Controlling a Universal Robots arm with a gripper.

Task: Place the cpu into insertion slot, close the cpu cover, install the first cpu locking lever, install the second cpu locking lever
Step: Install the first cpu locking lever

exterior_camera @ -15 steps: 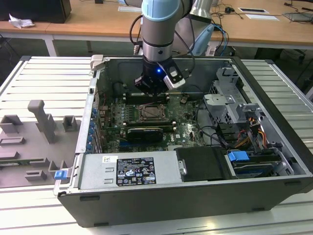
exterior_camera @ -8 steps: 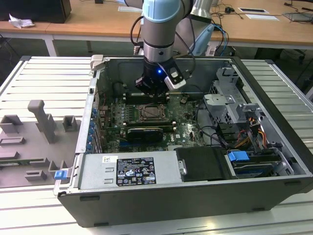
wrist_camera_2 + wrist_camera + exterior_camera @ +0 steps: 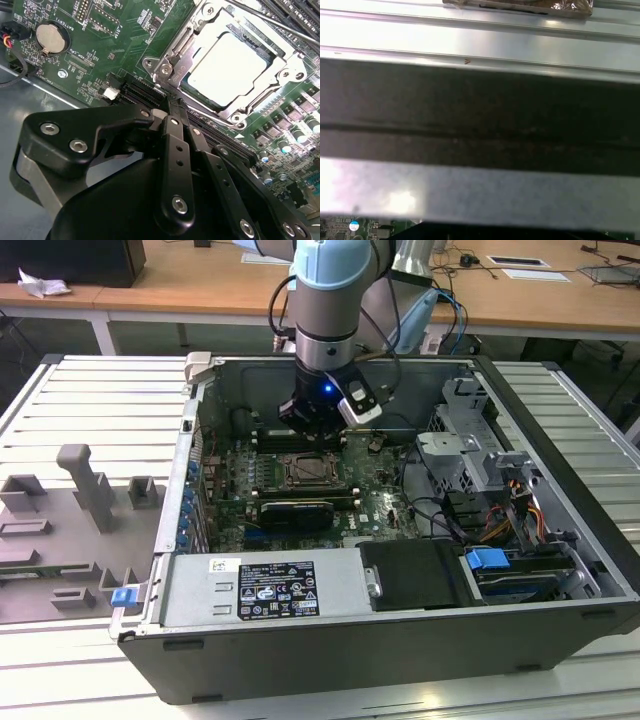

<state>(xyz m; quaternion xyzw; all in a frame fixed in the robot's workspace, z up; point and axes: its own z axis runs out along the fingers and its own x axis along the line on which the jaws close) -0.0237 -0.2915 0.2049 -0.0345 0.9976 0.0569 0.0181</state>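
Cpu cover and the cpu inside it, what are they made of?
The cpu cover looks like bare metal, maybe steel. It is silvery and shiny, and its edges glint in the second wrist view. The cpu has a pale, smooth face, probably matte metal. It glows evenly with no sharp reflections.

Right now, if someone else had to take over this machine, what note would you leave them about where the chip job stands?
Gripper: looks shut and empty, poised close beside the insertion slot inside the open computer case.
Cpu: seated in the slot, its pale face showing through the window.
Cpu cover: down over the cpu.
Done: cpu placed, cover closed.
Left: one thin locking lever looks raised off the board, not latched. I cannot tell the other lever's state.
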